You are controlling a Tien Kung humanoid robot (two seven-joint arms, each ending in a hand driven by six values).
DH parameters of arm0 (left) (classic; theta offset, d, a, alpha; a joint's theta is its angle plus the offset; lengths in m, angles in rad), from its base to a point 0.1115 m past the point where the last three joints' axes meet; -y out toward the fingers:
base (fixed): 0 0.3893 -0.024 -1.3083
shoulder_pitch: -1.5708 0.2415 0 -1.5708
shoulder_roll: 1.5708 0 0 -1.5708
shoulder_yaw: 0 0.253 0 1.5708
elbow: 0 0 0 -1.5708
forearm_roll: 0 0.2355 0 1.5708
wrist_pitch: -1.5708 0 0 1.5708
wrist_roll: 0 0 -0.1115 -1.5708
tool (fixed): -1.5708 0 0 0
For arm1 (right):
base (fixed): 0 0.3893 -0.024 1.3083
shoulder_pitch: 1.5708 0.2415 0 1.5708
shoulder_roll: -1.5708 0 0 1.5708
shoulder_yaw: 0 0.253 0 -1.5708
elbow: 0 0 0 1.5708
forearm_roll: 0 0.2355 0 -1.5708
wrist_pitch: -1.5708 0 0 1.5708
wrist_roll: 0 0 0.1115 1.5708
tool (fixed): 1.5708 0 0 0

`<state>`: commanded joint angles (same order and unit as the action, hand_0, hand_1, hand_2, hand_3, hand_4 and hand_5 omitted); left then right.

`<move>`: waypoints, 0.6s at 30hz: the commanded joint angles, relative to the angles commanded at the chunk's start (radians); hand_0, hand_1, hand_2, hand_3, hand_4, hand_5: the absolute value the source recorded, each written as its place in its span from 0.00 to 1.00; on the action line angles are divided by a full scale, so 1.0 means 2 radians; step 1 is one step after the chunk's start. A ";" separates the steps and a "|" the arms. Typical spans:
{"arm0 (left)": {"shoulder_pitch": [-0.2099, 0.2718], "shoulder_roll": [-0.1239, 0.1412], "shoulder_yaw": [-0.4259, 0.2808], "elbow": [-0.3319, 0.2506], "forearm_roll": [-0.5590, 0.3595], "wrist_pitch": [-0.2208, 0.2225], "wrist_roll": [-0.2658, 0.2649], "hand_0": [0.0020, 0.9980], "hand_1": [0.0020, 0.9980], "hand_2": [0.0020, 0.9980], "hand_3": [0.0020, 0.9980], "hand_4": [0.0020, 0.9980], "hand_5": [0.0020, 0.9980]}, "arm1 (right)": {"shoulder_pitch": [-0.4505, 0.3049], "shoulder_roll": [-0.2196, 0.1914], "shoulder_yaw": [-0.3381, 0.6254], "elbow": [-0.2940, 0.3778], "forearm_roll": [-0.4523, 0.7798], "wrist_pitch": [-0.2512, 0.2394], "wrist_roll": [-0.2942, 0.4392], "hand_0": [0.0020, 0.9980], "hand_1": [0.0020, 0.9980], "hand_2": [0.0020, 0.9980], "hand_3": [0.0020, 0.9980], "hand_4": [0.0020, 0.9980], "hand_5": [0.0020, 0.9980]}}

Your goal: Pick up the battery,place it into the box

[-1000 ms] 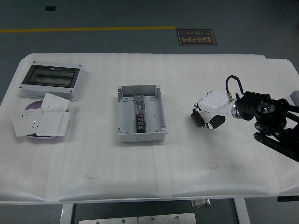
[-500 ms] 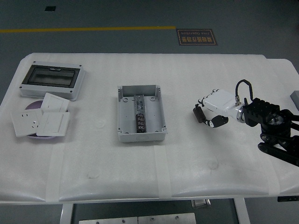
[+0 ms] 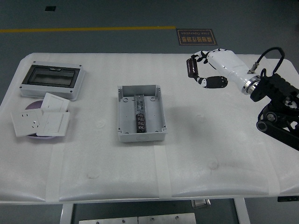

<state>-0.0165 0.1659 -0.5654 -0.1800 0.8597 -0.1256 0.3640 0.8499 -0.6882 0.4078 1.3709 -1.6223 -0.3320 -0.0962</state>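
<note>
The dark battery [image 3: 190, 68] is gripped by the right robot hand [image 3: 209, 69], held up above the table [image 3: 196, 154], at 2 o'clock from the open grey box [image 3: 140, 114].

A white padded table [image 3: 93, 163] was set on a grey-green floor [image 3: 117, 14]. A yellow line [image 3: 84, 30] was painted across the floor behind the table, and a dark floor sign [image 3: 196, 37] was laid just beyond the far edge. Even, soft light was cast throughout.
</note>
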 joint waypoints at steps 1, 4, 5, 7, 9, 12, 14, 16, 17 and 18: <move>0.000 0.000 -0.002 0.000 0.002 0.000 0.000 0.70 0.69 0.59 0.62 0.63 0.40 | -0.001 0.003 0.004 0.005 0.009 0.001 0.001 0.81 0.66 0.72 0.75 0.57 0.32; 0.001 -0.001 -0.004 0.000 0.007 -0.001 0.001 0.70 0.69 0.59 0.62 0.63 0.40 | -0.004 0.015 0.010 0.018 0.027 0.002 0.002 0.80 0.66 0.72 0.75 0.57 0.32; 0.001 -0.001 -0.005 0.000 0.008 -0.001 0.002 0.70 0.69 0.59 0.62 0.63 0.40 | -0.005 0.021 0.011 0.021 0.033 0.002 0.002 0.80 0.66 0.72 0.75 0.57 0.32; 0.002 -0.001 -0.008 0.000 0.011 -0.002 0.002 0.70 0.69 0.59 0.62 0.63 0.40 | -0.007 0.036 0.013 0.025 0.044 0.003 0.003 0.80 0.66 0.72 0.75 0.57 0.32; 0.003 -0.002 -0.010 0.000 0.013 -0.002 0.003 0.70 0.69 0.60 0.62 0.63 0.40 | -0.009 0.050 0.014 0.026 0.050 0.003 0.003 0.80 0.66 0.72 0.75 0.58 0.32; 0.003 -0.003 -0.010 0.000 0.014 -0.002 0.003 0.70 0.69 0.60 0.62 0.63 0.40 | -0.011 0.075 0.018 0.021 0.055 0.002 0.004 0.80 0.66 0.72 0.75 0.58 0.32; 0.003 -0.003 -0.008 0.000 0.012 -0.002 0.003 0.70 0.69 0.60 0.62 0.63 0.40 | -0.013 0.092 0.020 0.014 0.059 0.002 0.005 0.80 0.66 0.72 0.75 0.58 0.32; 0.003 -0.004 -0.007 0.000 0.011 -0.002 0.003 0.70 0.69 0.59 0.63 0.63 0.40 | -0.015 0.108 0.023 0.005 0.065 0.001 0.007 0.80 0.66 0.72 0.75 0.58 0.32; 0.003 -0.004 -0.007 0.000 0.010 -0.002 0.003 0.70 0.69 0.59 0.63 0.63 0.40 | -0.017 0.114 0.025 0.001 0.068 0.002 0.008 0.80 0.66 0.72 0.75 0.58 0.32; 0.003 -0.004 -0.005 0.000 0.009 -0.002 0.003 0.70 0.69 0.59 0.63 0.63 0.40 | -0.019 0.125 0.028 -0.005 0.072 0.002 0.009 0.80 0.66 0.72 0.75 0.58 0.32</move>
<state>-0.0111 0.1570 -0.5757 -0.1800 0.8770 -0.1302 0.3692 0.8120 -0.4388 0.4635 1.3618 -1.4775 -0.3277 -0.0784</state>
